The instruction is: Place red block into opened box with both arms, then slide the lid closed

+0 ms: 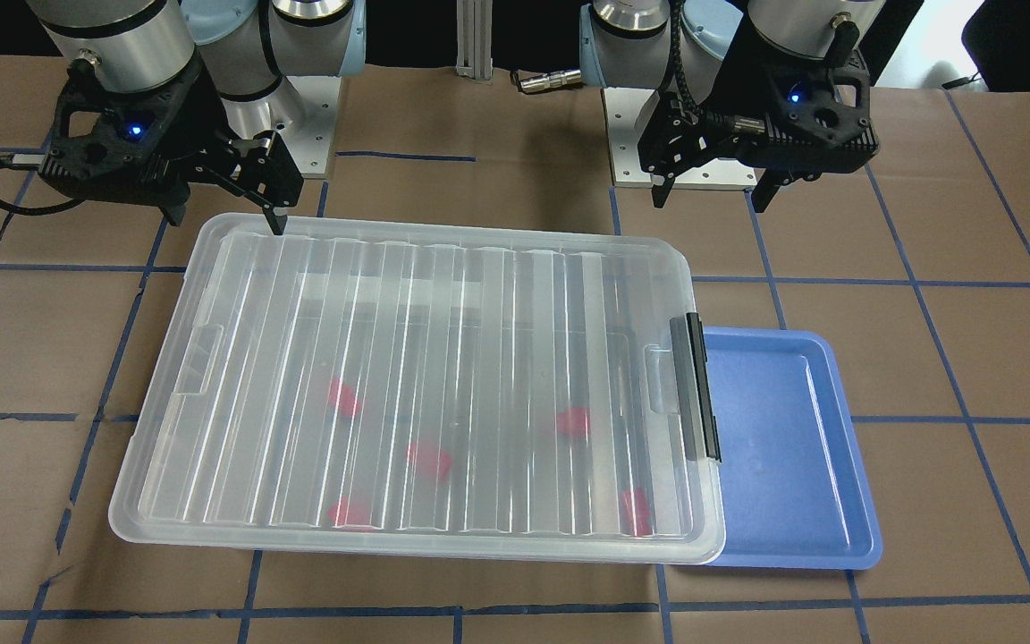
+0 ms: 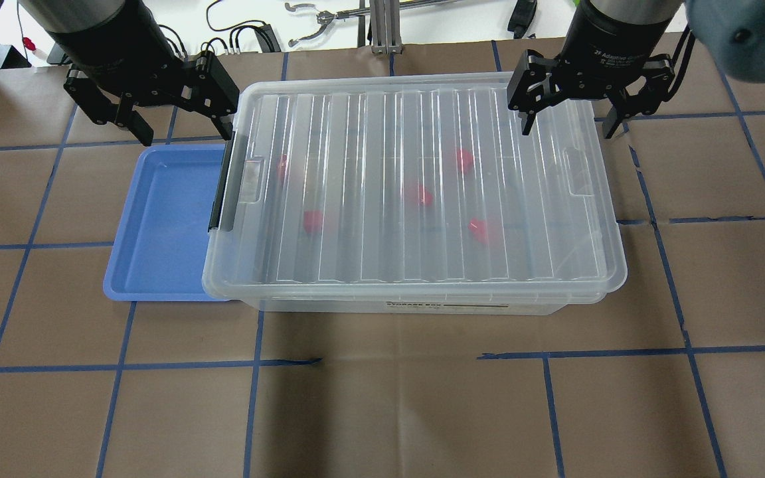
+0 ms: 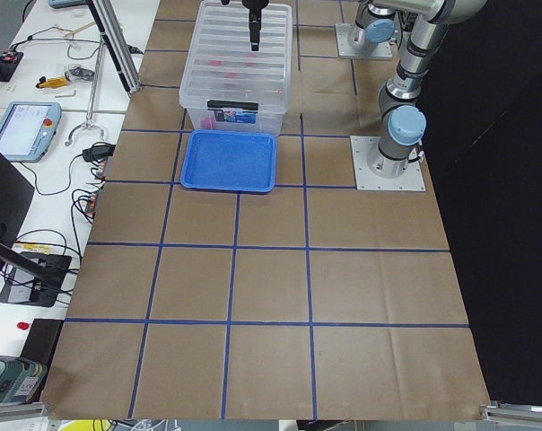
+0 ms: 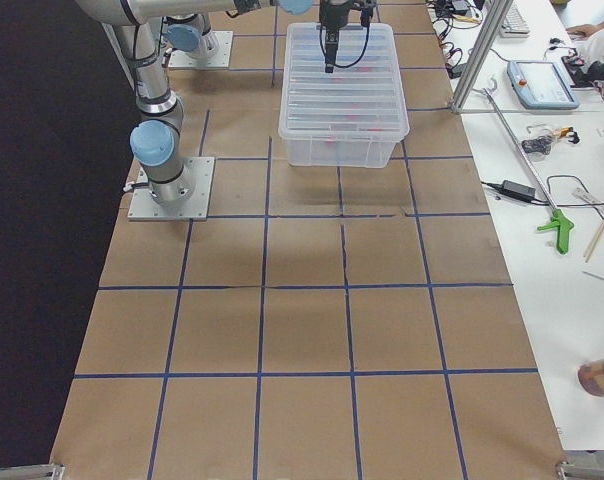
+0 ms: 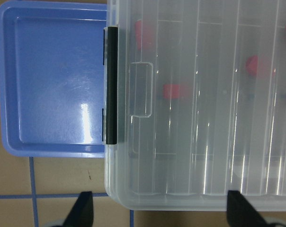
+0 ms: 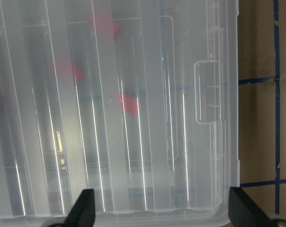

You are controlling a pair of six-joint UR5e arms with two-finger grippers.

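The clear box (image 2: 422,307) stands mid-table with the ribbed lid (image 2: 382,119) lying flat over all of it. Several red blocks show blurred through the lid, such as one red block (image 2: 465,159) (image 1: 573,422) (image 5: 177,91) (image 6: 129,104). My left gripper (image 2: 183,129) (image 1: 710,195) (image 5: 162,210) hangs open and empty above the box's far corner at the black clip bar (image 2: 223,182) end. At the opposite far corner my right gripper (image 2: 568,125) (image 1: 227,216) (image 6: 163,210) is open and empty, one fingertip (image 1: 275,222) close above the lid's rim.
A blue tray (image 2: 163,219) (image 1: 783,447) lies against the clip end of the box, partly under the lid's overhang. The arm bases (image 1: 658,134) stand behind the box. Brown paper with blue tape lines covers the table (image 2: 382,411).
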